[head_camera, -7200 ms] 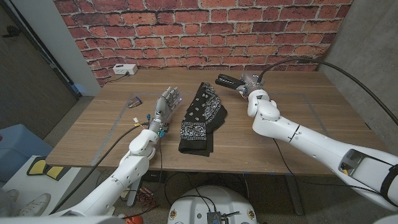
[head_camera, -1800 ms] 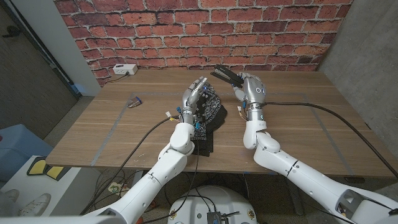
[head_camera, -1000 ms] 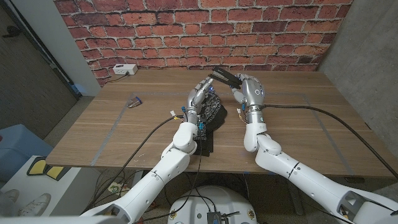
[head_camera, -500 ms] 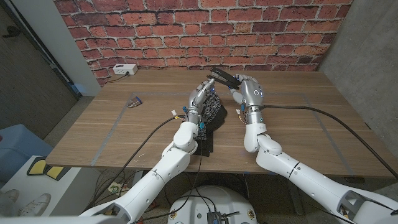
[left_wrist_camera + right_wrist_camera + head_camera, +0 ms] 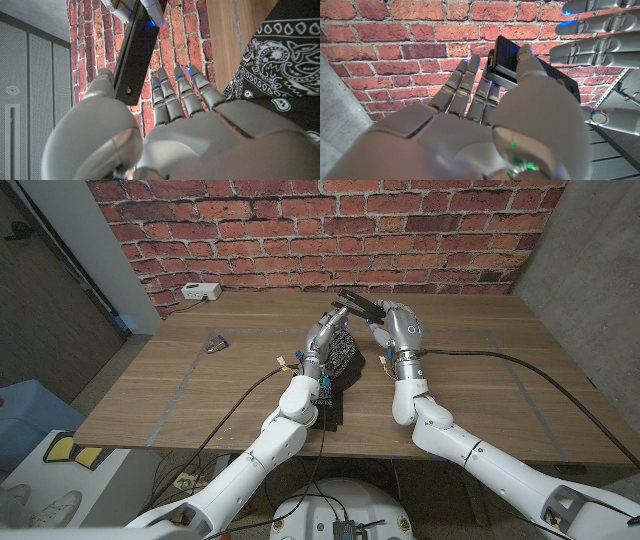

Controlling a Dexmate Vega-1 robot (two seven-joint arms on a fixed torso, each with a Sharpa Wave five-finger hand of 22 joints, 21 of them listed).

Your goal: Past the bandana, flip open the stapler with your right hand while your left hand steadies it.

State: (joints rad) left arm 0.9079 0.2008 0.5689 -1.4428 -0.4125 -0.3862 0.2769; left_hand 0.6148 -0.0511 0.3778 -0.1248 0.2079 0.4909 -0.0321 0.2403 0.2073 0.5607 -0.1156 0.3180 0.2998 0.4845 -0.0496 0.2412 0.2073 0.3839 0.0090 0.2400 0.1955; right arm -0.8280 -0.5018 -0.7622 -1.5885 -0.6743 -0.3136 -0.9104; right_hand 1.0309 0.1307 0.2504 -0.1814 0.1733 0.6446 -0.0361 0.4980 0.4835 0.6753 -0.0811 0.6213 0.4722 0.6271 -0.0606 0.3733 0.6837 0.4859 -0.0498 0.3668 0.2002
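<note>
The right hand [image 5: 403,328] holds the black stapler [image 5: 359,305] up in the air, above the far end of the bandana [image 5: 335,360]. The left hand [image 5: 325,335] has its fingers [image 5: 182,92] spread, its thumb against the stapler. The bandana lies on the wooden tabletop [image 5: 470,375]. A brick wall [image 5: 300,230] stands behind.

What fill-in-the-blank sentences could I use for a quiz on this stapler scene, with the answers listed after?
1. The right hand holds the long black stapler in front of a ____ wall.
2. The black paisley bandana lies on the ____ table.
3. The left hand reaches over the ____ toward the stapler.

Answers: brick; wooden; bandana
</note>
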